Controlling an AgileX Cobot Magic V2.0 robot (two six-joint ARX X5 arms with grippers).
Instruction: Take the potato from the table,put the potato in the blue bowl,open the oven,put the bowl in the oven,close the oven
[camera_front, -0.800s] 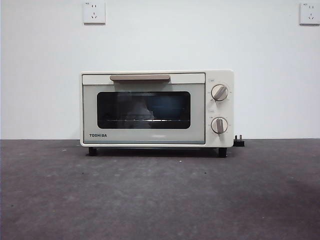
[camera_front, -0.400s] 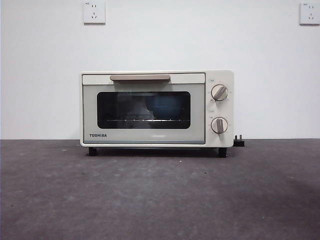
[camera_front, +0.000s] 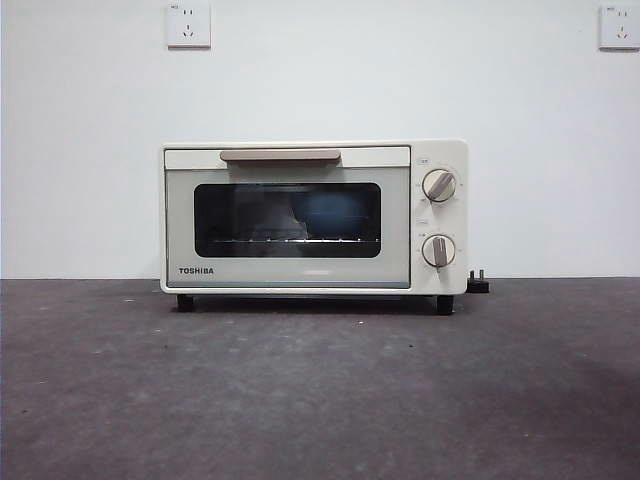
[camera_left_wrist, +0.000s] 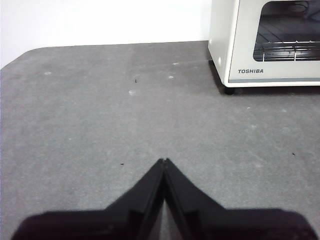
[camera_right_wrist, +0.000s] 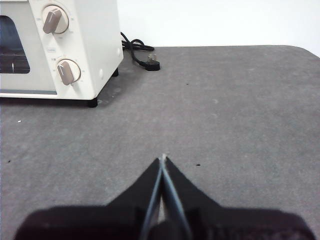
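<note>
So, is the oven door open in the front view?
No, the oven door sits flush and upright against its front, with the handle at the top and the blue bowl behind the glass.

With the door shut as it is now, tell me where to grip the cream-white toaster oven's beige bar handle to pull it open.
Grip the beige bar handle at its middle, coming from the front. It runs level along the top edge of the closed door of the cream-white toaster oven, so jaws above and below it should fit best. Both the left gripper and right gripper sit shut.

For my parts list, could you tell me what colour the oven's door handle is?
Beige handle on the cream-white oven; front view.
</note>
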